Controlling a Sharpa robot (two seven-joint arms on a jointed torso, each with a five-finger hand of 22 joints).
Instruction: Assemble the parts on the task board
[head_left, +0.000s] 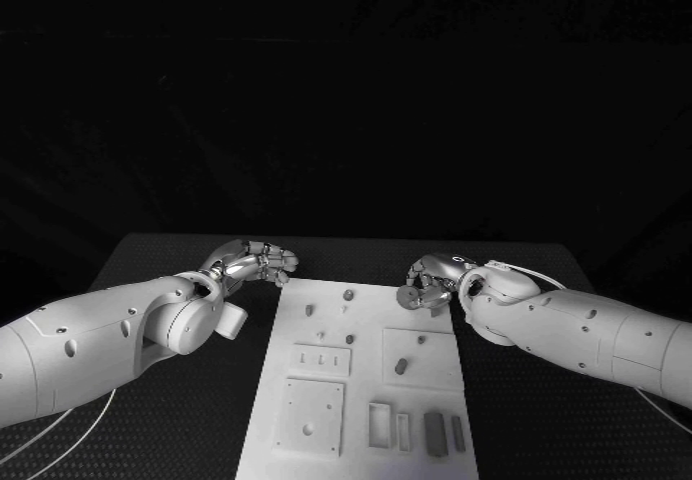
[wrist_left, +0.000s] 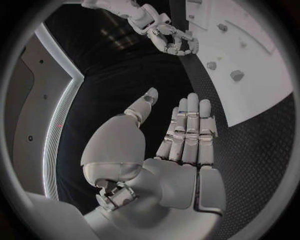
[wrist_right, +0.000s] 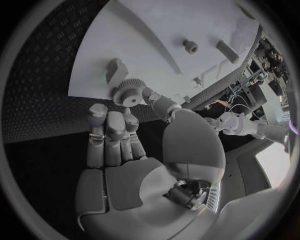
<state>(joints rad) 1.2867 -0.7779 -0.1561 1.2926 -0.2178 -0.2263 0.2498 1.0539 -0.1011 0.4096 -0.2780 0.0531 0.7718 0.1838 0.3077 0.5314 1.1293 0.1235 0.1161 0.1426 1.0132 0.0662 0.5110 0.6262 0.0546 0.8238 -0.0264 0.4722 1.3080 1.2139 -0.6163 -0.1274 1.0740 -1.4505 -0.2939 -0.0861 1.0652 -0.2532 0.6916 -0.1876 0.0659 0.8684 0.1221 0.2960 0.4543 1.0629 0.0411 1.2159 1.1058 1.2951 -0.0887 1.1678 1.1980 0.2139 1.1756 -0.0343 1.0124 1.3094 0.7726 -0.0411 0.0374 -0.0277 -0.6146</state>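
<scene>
Right hand (wrist_right: 134, 150) pinches a small gear (wrist_right: 129, 92) between thumb and a fingertip, the other fingers lying straight alongside; in the head view it hangs over the far right corner of the task board (head_left: 368, 440). Left hand (wrist_left: 169, 150) is off the board's far left corner, fingers extended side by side, thumb apart, holding nothing. Step in hand, as I judge it: seating the gear on a peg of the board. To do it well, keep the gear face level with the board, line its bore up over the peg before lowering, and loosen the pinch only once it has dropped fully; a tilted gear would likely jam on the peg. Which peg is meant I cannot tell. Count, taken from the board's far edge toward its near edge in the head view: four or five small dark pegs or studs on the far half, too small to be sure; one raised square plate (head_left: 322, 360) with small uprights just left of board centre, a second square plate (head_left: 413, 358) to its right, a larger one (head_left: 312, 415) nearer; at the near right, two pale open frames (head_left: 379, 424) and two dark bars beside them. One gear, two hands.
</scene>
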